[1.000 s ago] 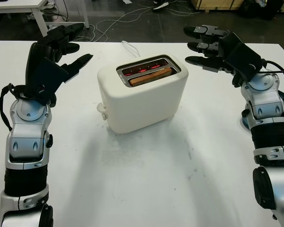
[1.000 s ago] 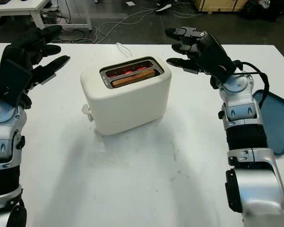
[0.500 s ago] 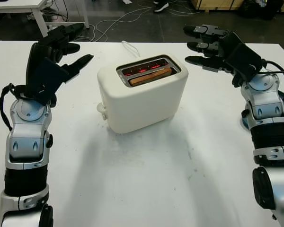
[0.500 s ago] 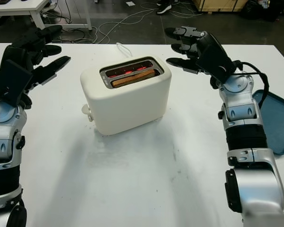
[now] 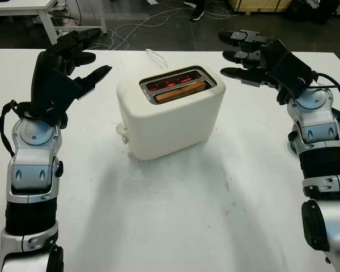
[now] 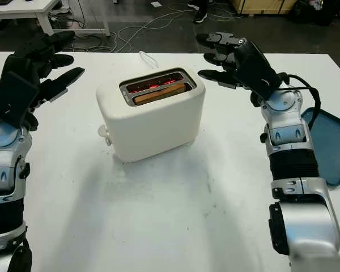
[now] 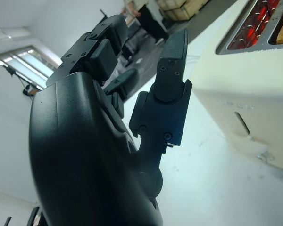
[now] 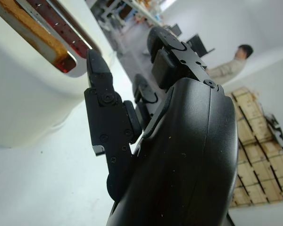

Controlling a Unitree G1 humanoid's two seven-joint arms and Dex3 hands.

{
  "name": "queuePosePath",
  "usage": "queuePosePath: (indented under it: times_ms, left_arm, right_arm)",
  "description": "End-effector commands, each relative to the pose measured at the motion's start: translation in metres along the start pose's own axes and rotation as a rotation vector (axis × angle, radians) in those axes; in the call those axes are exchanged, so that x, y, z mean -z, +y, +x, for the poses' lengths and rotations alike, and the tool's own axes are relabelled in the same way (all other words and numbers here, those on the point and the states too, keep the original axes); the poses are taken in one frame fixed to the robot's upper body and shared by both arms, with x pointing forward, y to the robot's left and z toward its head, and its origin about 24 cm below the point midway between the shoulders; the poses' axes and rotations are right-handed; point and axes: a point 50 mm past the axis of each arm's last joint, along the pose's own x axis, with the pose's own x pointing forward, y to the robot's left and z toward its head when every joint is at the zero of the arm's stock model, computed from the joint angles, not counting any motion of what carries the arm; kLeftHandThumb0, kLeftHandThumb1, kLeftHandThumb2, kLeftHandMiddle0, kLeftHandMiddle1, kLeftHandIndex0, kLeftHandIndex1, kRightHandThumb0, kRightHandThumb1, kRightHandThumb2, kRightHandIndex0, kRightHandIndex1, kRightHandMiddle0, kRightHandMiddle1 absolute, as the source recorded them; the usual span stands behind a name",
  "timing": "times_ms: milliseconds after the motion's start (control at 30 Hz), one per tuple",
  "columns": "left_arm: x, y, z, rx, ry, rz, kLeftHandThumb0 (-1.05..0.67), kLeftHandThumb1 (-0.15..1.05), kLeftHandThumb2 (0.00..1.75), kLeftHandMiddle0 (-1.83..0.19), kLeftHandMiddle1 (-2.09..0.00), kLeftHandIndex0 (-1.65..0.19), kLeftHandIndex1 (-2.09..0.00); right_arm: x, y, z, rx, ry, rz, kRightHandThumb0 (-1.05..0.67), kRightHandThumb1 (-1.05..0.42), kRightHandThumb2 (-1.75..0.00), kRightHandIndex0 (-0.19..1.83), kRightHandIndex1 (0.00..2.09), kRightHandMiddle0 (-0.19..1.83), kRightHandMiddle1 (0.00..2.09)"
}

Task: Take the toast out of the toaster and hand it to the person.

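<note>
A cream toaster (image 5: 170, 116) stands in the middle of the white table (image 5: 175, 215), its slots glowing red inside. A slice of toast (image 5: 180, 90) sits low in the nearer slot, its top edge just showing. My left hand (image 5: 79, 56) hangs open in the air to the left of the toaster, a hand's width away. My right hand (image 5: 243, 54) is open at the toaster's far right corner, fingers pointing toward it without touching. The toast's edge (image 8: 23, 23) also appears in the right wrist view.
A blue tray (image 6: 331, 144) lies at the table's right edge. The toaster's white cord (image 5: 154, 56) runs off the far edge. A seated person (image 8: 233, 63) is far off in the room, with cables and desk legs on the floor beyond.
My right hand has crept very slightly toward the toaster. The left hand and the toast are as before.
</note>
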Motion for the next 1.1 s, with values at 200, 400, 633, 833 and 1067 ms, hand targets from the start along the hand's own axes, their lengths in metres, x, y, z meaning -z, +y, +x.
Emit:
queuePosePath:
  times_ms: [200, 400, 633, 833, 1067]
  left_arm:
    - [0.0009, 0.0031, 0.0002, -0.010, -0.002, 0.005, -0.43, 0.92, 0.04, -0.15, -0.97, -0.50, -0.18]
    - [0.0005, 0.0036, 0.0009, -0.008, -0.008, 0.007, -0.43, 0.92, 0.03, -0.15, -0.98, -0.50, -0.19]
    - [0.0007, 0.0041, 0.0007, -0.012, -0.005, 0.012, -0.44, 0.92, 0.04, -0.15, -0.98, -0.50, -0.21]
    - [0.0004, 0.0038, 0.0008, -0.015, -0.005, 0.002, -0.45, 0.92, 0.03, -0.15, -0.98, -0.49, -0.22]
    - [-0.0001, 0.0031, 0.0008, -0.015, -0.003, 0.006, -0.45, 0.92, 0.03, -0.15, -0.97, -0.48, -0.23]
  right_arm:
    - [-0.0021, 0.0012, 0.0010, -0.012, -0.003, 0.012, -0.25, -0.92, -0.01, 0.53, 0.03, 0.51, 0.00]
    - [-0.0026, 0.0013, 0.0008, -0.010, -0.003, 0.016, -0.25, -0.92, 0.00, 0.53, 0.02, 0.51, 0.00]
    - [-0.0025, 0.0022, 0.0011, -0.008, 0.001, 0.025, -0.27, -0.91, 0.00, 0.53, 0.03, 0.52, 0.00]
    - [-0.0011, 0.0026, 0.0012, -0.019, 0.001, 0.032, -0.30, -0.92, 0.00, 0.52, 0.02, 0.51, 0.00]
    - [-0.0003, 0.0025, 0.0007, -0.025, 0.002, 0.021, -0.29, -0.92, 0.00, 0.52, 0.02, 0.50, 0.00]
